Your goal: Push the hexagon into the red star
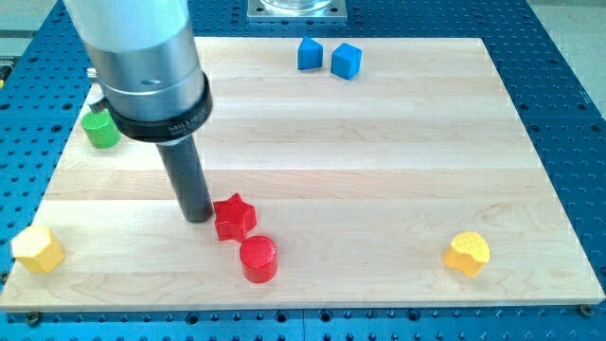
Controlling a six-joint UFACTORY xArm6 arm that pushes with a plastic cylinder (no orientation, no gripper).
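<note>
Nearest, a red cylinder (pixel 258 259) sat just below-right of the red star (pixel 234 216). What looked like the yellow hexagon (pixel 38 248) lay well to the star's left. The tip (pixel 197 219), a bare rod without jaws, stood against the star's left side. The approach seemed unstarted; the tip needed to get round to the hexagon's far side.

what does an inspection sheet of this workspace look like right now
surface: wooden board, flat.
job's things: red star and a red cylinder touching it below; a yellow block at the view's left edge may be the hexagon.
clutter: blue cube, blue triangular block, green block, yellow block on the view's right.
grippers: none; my tip is beside the star's left.
cables: nothing seen.
surroundings: blue perforated table.
</note>
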